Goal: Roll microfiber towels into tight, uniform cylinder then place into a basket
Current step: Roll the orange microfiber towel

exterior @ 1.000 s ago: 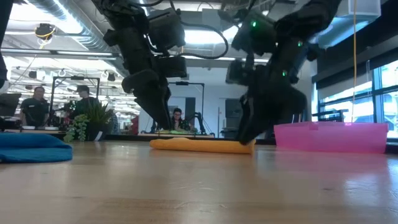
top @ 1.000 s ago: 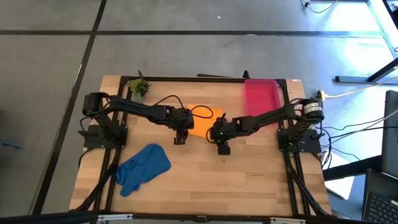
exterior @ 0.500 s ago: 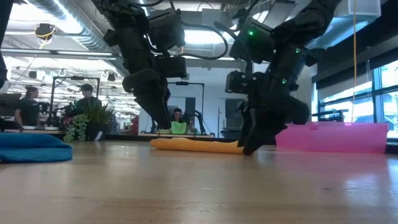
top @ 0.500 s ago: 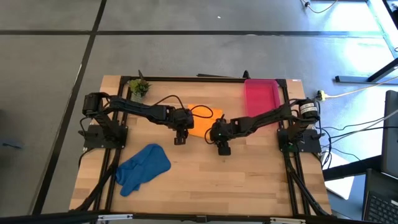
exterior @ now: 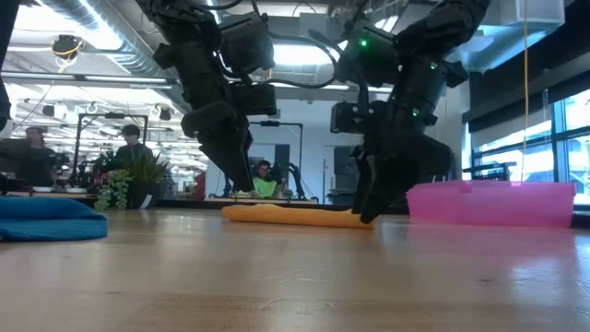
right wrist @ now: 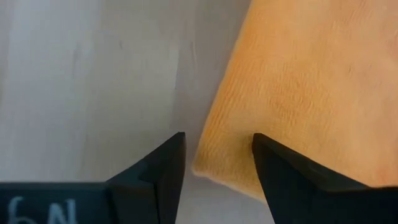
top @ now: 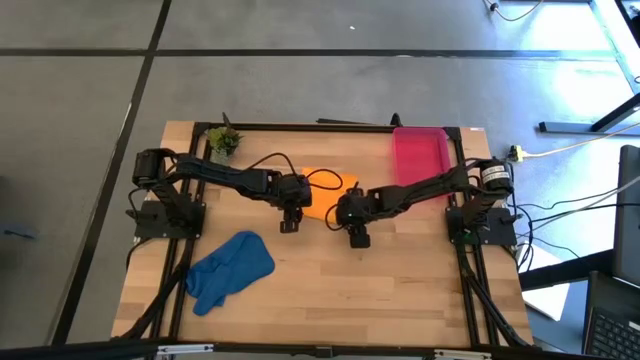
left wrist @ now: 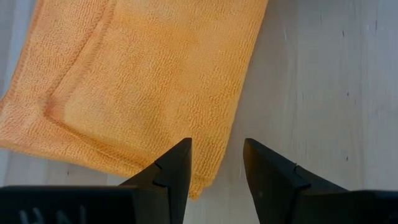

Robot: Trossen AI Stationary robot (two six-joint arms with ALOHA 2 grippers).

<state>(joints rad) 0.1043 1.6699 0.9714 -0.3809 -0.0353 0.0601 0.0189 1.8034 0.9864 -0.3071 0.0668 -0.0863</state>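
The orange towel (top: 326, 192) lies folded flat at the table's middle. My left gripper (left wrist: 216, 152) is open and points down over the towel's near left corner (left wrist: 200, 184), one finger over the cloth and one over bare wood. My right gripper (right wrist: 217, 146) is open and points down over the near right corner (right wrist: 208, 165), which lies between its fingers. Both also show in the high view, left (top: 289, 222) and right (top: 357, 236). The blue towel (top: 230, 268) lies crumpled at the near left. The pink basket (top: 420, 155) stands at the far right. My left gripper's open fingers (exterior: 244, 184) reach down to the orange towel's near left corner; I cannot tell whether they touch it. My right gripper's open fingers (exterior: 366, 210) reach down to the near right corner; I cannot tell whether they touch it.
A small green potted plant (top: 222, 140) stands at the far left corner. Bare wood (top: 380, 290) lies toward the near edge, right of the blue towel. People show in the room beyond the table in the low view.
My right gripper has shifted a little toward the table's left, closer over the orange towel's near right corner, and has turned slightly. The towel lies as before.
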